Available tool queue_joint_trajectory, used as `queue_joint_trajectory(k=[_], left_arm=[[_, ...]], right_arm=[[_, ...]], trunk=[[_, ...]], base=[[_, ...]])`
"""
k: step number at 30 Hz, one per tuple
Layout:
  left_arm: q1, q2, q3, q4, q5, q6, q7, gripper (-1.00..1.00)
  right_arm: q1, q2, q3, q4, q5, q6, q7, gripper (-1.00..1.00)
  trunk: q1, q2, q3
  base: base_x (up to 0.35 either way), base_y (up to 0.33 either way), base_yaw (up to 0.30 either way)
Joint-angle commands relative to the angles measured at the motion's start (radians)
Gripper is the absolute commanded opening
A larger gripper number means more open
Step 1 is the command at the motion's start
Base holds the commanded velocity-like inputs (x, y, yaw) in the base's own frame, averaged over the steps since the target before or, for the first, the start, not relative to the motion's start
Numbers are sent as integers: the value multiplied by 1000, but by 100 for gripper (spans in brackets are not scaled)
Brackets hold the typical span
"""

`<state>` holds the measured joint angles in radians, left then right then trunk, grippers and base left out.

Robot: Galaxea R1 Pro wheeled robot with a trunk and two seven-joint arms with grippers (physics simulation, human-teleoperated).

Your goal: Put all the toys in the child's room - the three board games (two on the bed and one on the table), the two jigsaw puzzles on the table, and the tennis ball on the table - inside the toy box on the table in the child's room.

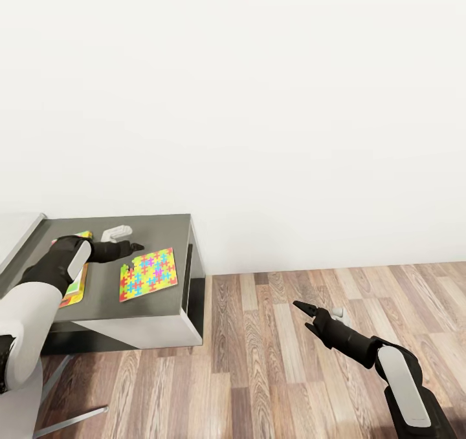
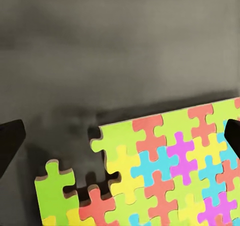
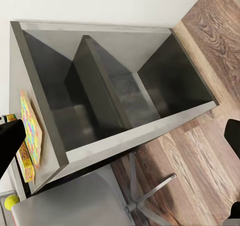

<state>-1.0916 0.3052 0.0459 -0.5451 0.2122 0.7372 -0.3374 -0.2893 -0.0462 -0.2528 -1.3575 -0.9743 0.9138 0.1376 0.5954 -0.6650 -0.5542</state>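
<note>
The right gripper (image 1: 309,316) hangs open and empty over the wood floor (image 1: 272,361). Farther off, the left gripper (image 1: 135,247) hovers open over the jigsaw puzzle (image 1: 148,274) on the dark cabinet top (image 1: 155,229). That flat sheet may slip when pinched.

Left gripper (image 1: 137,246) reaching forward, jaws apart; right gripper (image 1: 303,308) low, jaws apart.

No readable text, labels, brands or nos. anywhere. Jigsaw puzzle (image 1: 147,274) on the dark grey surface (image 1: 162,225) is plain coloured pieces, no print; box cover under left arm too hidden to read.
</note>
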Motion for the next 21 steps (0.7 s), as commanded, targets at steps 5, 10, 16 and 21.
queue_joint_trajectory(k=[5,10,16,21], left_arm=[[-1,-2,5,17,1,18,-1,100],[-1,-3,4,28,1,72,20,100],[-3,-3,5,29,1,102,66,100],[-4,-4,5,30,1,113,90,100]], right_arm=[[-1,0,-2,0,9,5,10,100],[-1,0,-2,0,9,5,9,100],[-1,0,-2,0,9,5,9,100],[-1,0,-2,1,9,5,10,100]], trunk=[[0,-1,-2],[0,-1,-4],[0,-1,-6],[0,-1,-8]], base=[[0,0,0],[0,0,0],[0,0,0],[0,0,0]])
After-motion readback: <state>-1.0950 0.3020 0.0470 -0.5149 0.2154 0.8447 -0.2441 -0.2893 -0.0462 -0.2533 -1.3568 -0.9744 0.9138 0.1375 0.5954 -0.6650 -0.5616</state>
